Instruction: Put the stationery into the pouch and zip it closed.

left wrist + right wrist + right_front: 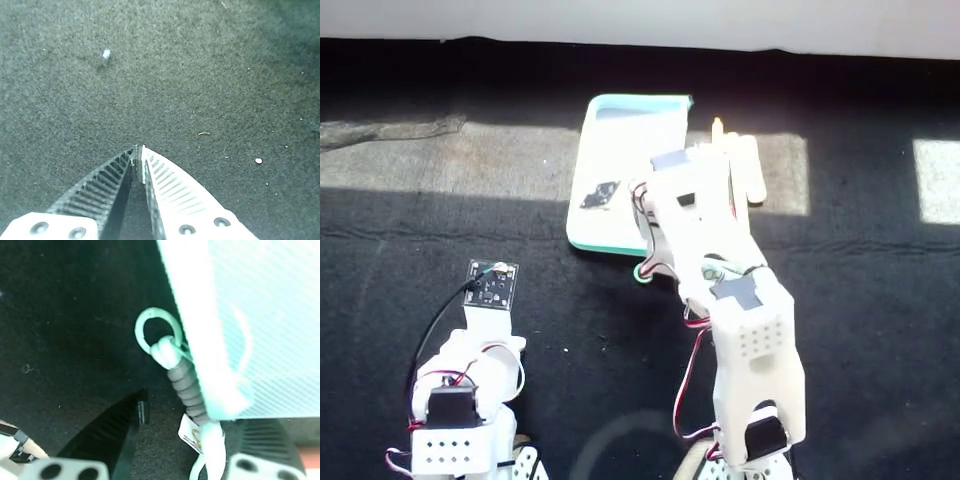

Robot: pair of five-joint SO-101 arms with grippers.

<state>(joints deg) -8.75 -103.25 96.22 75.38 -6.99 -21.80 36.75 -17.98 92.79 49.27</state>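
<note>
Pouch (615, 150) zip ring (138, 329) near right jaws; tag (189, 434) print unreadable

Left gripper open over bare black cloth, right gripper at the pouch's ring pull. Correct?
Not quite: left gripper is shut, per the left wrist view. It is over bare black cloth, and the right gripper is at the pouch's ring pull.

In the high view a band of hard sunlight crosses the black felt table cover (880, 300) from 9 to 3 o'clock; below it lies dim shade. The flat white pouch with mint edging (620, 150) at 12 o'clock glares almost blank. The left wrist view has even, soft light. In the right wrist view the pouch blazes at 2 o'clock and the felt is near black.
</note>
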